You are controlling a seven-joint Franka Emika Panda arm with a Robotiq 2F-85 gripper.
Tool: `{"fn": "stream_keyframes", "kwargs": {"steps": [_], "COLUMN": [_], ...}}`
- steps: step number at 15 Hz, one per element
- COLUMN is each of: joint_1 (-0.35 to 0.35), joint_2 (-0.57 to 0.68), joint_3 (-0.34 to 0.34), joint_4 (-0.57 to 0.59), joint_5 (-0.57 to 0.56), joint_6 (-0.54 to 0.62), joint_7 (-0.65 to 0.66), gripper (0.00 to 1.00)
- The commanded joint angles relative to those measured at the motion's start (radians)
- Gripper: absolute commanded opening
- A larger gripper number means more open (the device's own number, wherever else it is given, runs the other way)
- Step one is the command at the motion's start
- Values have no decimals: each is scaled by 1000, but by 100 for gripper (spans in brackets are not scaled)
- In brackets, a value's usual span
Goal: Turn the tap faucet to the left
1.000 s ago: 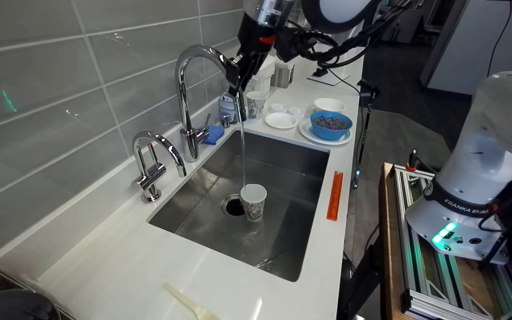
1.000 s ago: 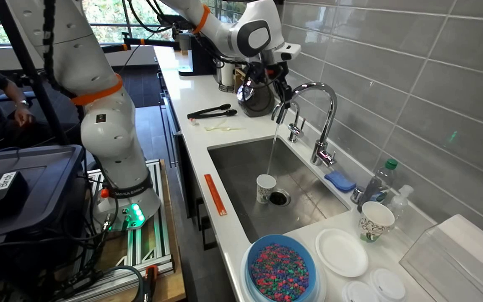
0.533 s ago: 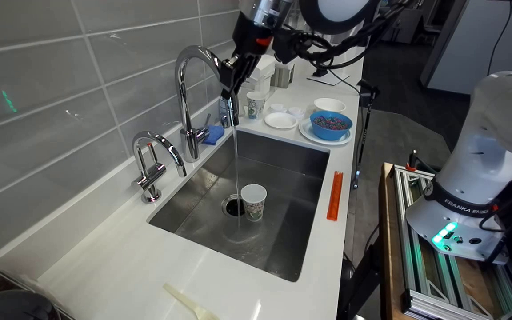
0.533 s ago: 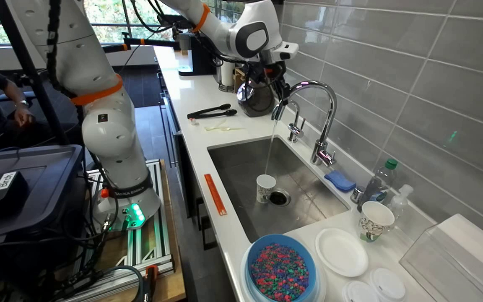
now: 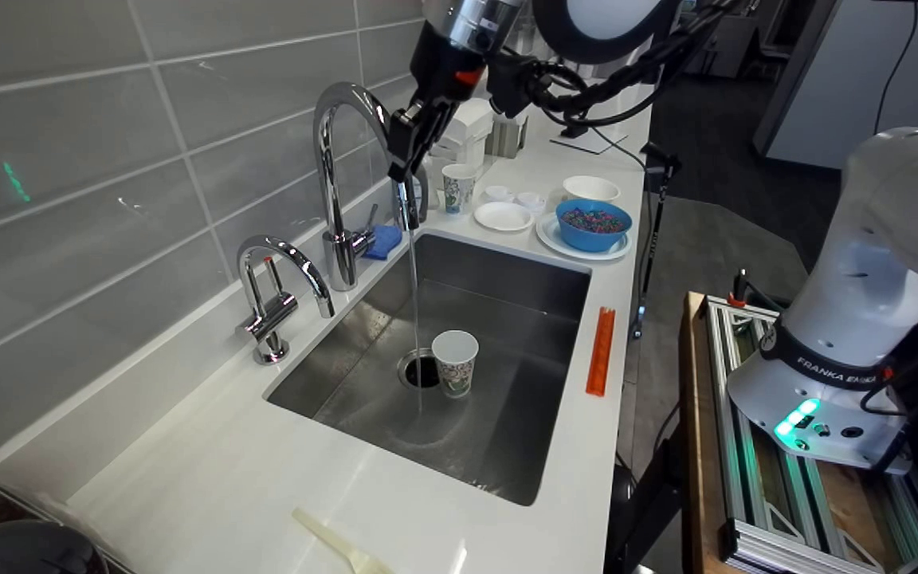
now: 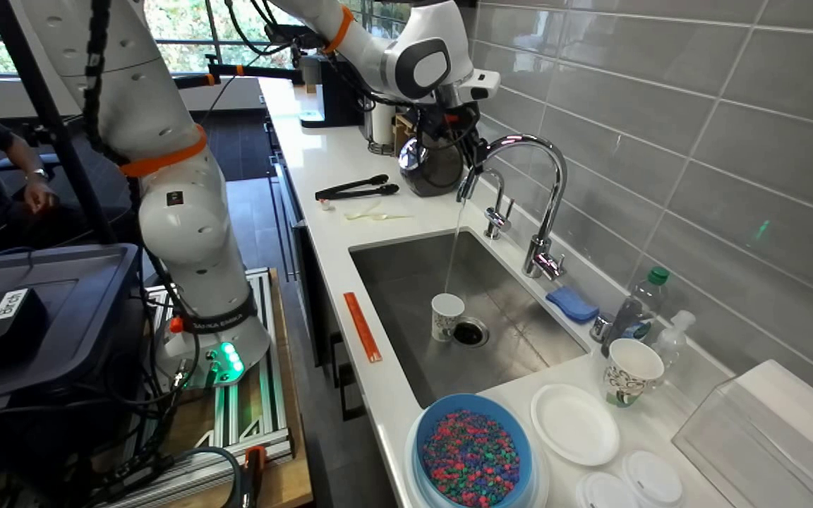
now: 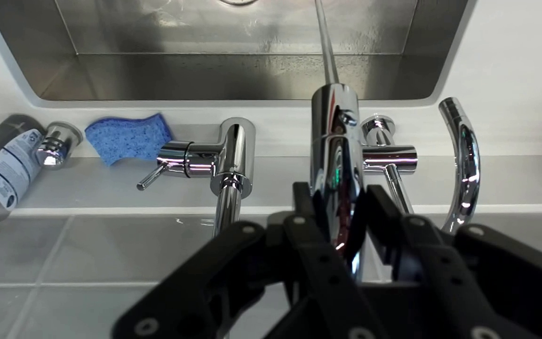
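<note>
The tall faucet (image 5: 329, 175), a slim gooseneck of mirror-bright chrome, rises left of centre in an exterior view, its arch bending toward the middle of the frame. In the wrist view the matte black claw (image 7: 339, 193) fills the lower part, its two flat fingers pressed against either side of the faucet's smooth, rounded head, so that it holds the metal between them. A thin, glassy stream of water (image 5: 414, 307) drops from the spout into the dull steel sink (image 5: 507, 271), beside a patterned paper cup (image 5: 455, 363) standing near the round drain (image 6: 470, 331). A shorter, hooked chrome tap (image 5: 272, 315) stands at centre left in an exterior view, below glossy grey tiles (image 5: 68, 159); in the wrist view a wavy-edged blue sponge (image 7: 130, 139), speckled all over, lies at left.
</note>
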Motion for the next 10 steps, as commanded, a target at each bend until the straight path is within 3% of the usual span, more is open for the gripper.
{"fn": "stream_keyframes", "kwargs": {"steps": [1,10], "joint_1": [43,53], "joint_2": [-14,-9], "joint_3": [13,13], "joint_4": [-4,4], "joint_5": [38,62], "joint_6": [-19,-22], "joint_7": [-65,-108], "gripper": [8,8]}}
